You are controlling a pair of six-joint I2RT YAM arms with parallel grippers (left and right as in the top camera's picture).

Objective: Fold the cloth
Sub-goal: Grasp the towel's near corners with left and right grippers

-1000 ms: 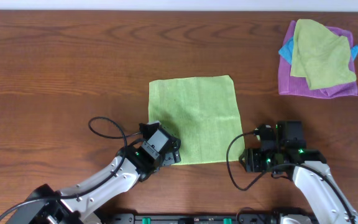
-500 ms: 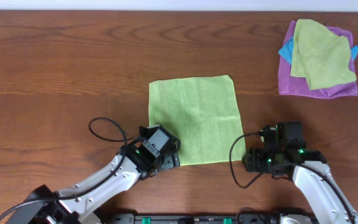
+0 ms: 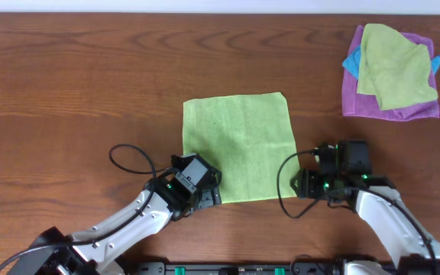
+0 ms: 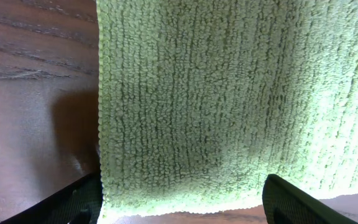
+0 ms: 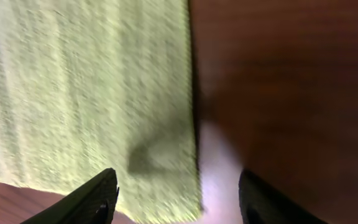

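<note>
**Bracketing the near corners, two robot hands sit at a spread green cloth**

The bright lime-green cloth [image 3: 239, 145] lies flat and unfolded in the middle of the wooden tabletop [image 3: 90, 84]. The left hand [image 3: 208, 191] sits over its near-left corner and the right hand [image 3: 302, 183] just beside its near-right corner.

In the left wrist view the left hand's fingers [image 4: 294, 202] stand wide apart and released. One is just outside the cloth's left edge and the other over its near hem, so the corner lies between them ungripped.

In the right wrist view the right hand is likewise spread and holds nothing. The cloth's right edge runs down the gap between its fingers [image 5: 101, 193], with bare wood on the other side.

Well apart at the far right corner, a duller yellow-green cloth [image 3: 396, 69] rests on a purple cloth [image 3: 388, 111], with a blue cloth [image 3: 351, 63] peeking out.
</note>
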